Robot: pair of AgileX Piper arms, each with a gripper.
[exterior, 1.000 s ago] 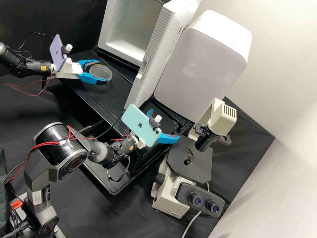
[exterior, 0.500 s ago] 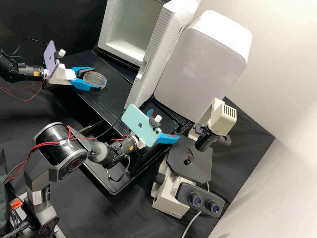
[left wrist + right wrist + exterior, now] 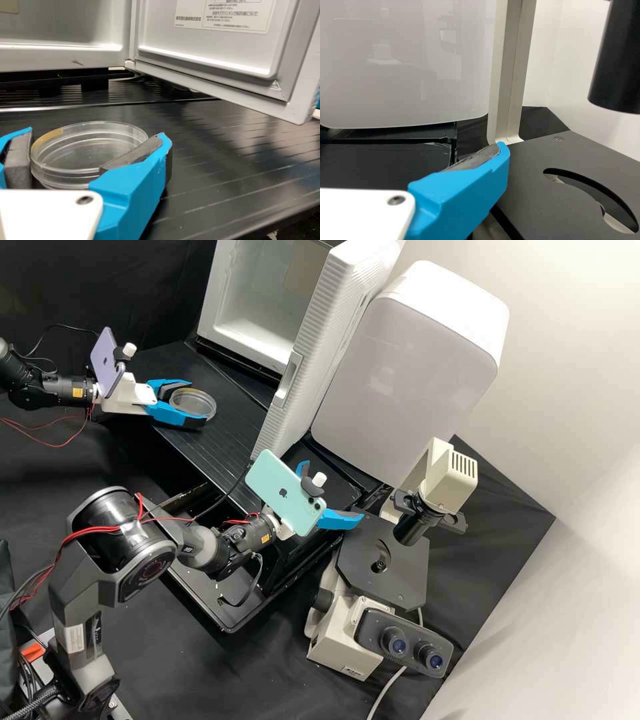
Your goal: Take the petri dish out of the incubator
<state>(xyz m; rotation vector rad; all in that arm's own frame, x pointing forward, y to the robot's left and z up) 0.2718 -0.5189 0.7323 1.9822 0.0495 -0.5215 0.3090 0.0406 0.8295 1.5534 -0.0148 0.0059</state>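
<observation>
The clear petri dish (image 3: pixel 194 403) (image 3: pixel 85 150) sits low over the black ribbed bench (image 3: pixel 220 440), outside the white incubator (image 3: pixel 257 300), whose door (image 3: pixel 327 340) stands open. My left gripper (image 3: pixel 193 402) (image 3: pixel 90 145) is shut on the dish, a grey pad pressed against each side of its rim. Whether the dish touches the bench I cannot tell. My right gripper (image 3: pixel 347 517) hangs open over the end of the bench, beside the microscope stage (image 3: pixel 570 170), far from the dish. One of its blue fingers (image 3: pixel 470 175) shows, with nothing against its pad.
A white microscope (image 3: pixel 387 587) stands at the front right, its black stage (image 3: pixel 383 567) just to the right of my right gripper. A large white box (image 3: pixel 407 373) rises behind it, next to the incubator door. Red wires (image 3: pixel 47 433) trail by the left arm.
My left gripper has drawn back to the left, away from the incubator, carrying the petri dish with it and lower toward the bench. The right arm has not moved.
</observation>
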